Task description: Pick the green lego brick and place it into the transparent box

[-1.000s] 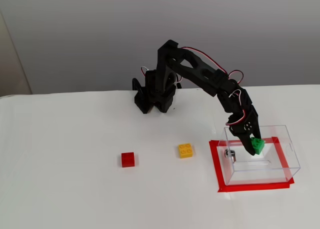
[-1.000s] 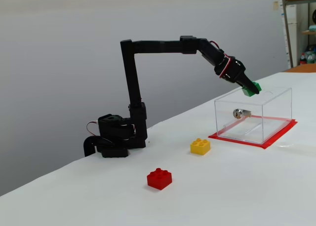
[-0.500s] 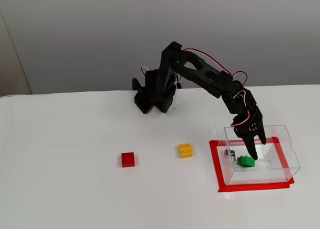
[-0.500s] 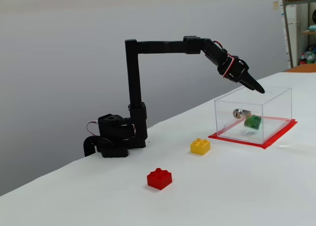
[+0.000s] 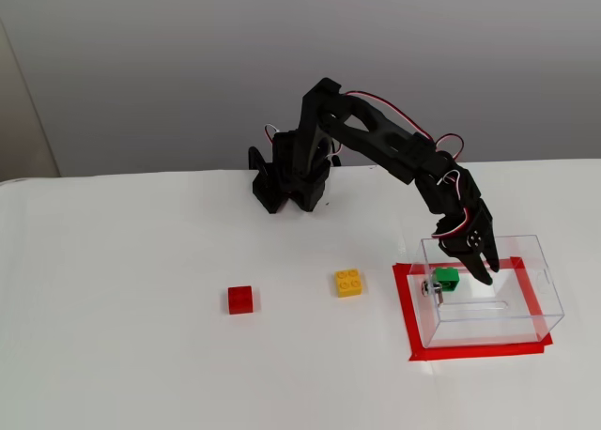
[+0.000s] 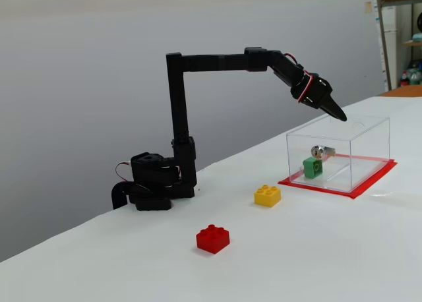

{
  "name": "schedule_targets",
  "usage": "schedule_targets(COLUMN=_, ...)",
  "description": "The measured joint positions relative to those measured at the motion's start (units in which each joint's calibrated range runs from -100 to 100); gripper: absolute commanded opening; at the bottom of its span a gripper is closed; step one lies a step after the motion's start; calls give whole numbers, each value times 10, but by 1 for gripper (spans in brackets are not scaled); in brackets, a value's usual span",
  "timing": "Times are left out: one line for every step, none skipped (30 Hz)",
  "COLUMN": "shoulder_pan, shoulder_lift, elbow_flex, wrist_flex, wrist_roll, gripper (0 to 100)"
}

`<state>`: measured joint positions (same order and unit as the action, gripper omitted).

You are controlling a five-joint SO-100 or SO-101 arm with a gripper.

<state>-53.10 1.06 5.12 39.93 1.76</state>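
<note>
The green brick (image 5: 446, 278) lies inside the clear box (image 5: 540, 289), on its floor against the wall at the left of the frame in the higher fixed view, just beside the small metal fitting (image 5: 432, 287); the lower fixed view shows the same, brick (image 6: 312, 167) resting low in the box (image 6: 369, 150) under the fitting (image 6: 318, 151). The claw (image 5: 482, 267) holds nothing: its fingers hang apart over the box's open top, the tips about level with the rim, the brick below and slightly left of them in the higher view. In the lower view the claw (image 6: 335, 113) points down and to the right just above the near upper edge, clear of the brick. The placing looks done, so the coming move turns on lifting straight up and back toward the base at upper left without catching the box wall. Red (image 5: 240, 299) and yellow (image 5: 349, 283) bricks sit on the white tabletop (image 5: 131, 355), well apart from the box
</note>
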Motion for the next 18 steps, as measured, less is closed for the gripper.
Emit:
schedule_targets(shoulder_pan=2, shoulder_lift=-9, elbow_flex=0, wrist_flex=3, wrist_roll=0, gripper=3)
schedule_targets(shoulder_pan=5, shoulder_lift=-22, elbow_flex=0, wrist_flex=9, wrist_roll=0, gripper=3)
schedule_targets(shoulder_pan=10, shoulder_lift=-35, elbow_flex=0, wrist_flex=19, wrist_roll=0, gripper=3)
schedule_targets(shoulder_pan=14, shoulder_lift=-47, elbow_flex=0, wrist_flex=28, wrist_roll=0, gripper=3)
schedule_targets(shoulder_pan=19, shoulder_lift=-59, elbow_flex=0, wrist_flex=40, wrist_roll=0, gripper=3)
schedule_targets(shoulder_pan=26, shoulder_lift=-69, elbow_flex=0, wrist_flex=52, wrist_roll=0, gripper=3)
schedule_targets(shoulder_pan=34, shoulder_lift=-78, elbow_flex=0, wrist_flex=63, wrist_roll=0, gripper=3)
schedule_targets(shoulder_pan=44, shoulder_lift=-87, elbow_flex=0, wrist_flex=78, wrist_roll=0, gripper=3)
schedule_targets(shoulder_pan=53, shoulder_lift=-96, elbow_flex=0, wrist_flex=91, wrist_roll=0, gripper=3)
schedule_targets(shoulder_pan=66, shoulder_lift=-107, elbow_flex=0, wrist_flex=105, wrist_roll=0, gripper=3)
schedule_targets(shoulder_pan=79, shoulder_lift=-119, elbow_flex=0, wrist_flex=117, wrist_roll=0, gripper=3)
schedule_targets(shoulder_pan=93, shoulder_lift=-134, elbow_flex=0, wrist_flex=128, wrist_roll=0, gripper=3)
schedule_targets(shoulder_pan=109, shoulder_lift=-149, elbow_flex=0, wrist_flex=138, wrist_roll=0, gripper=3)
schedule_targets(shoulder_pan=125, shoulder_lift=-163, elbow_flex=0, wrist_flex=146, wrist_roll=0, gripper=3)
schedule_targets(shoulder_pan=141, shoulder_lift=-178, elbow_flex=4, wrist_flex=151, wrist_roll=0, gripper=3)
schedule_targets(shoulder_pan=157, shoulder_lift=-194, elbow_flex=13, wrist_flex=153, wrist_roll=0, gripper=3)
schedule_targets(shoulder_pan=174, shoulder_lift=-211, elbow_flex=25, wrist_flex=156, wrist_roll=0, gripper=3)
schedule_targets(shoulder_pan=192, shoulder_lift=-230, elbow_flex=39, wrist_flex=156, wrist_roll=0, gripper=3)
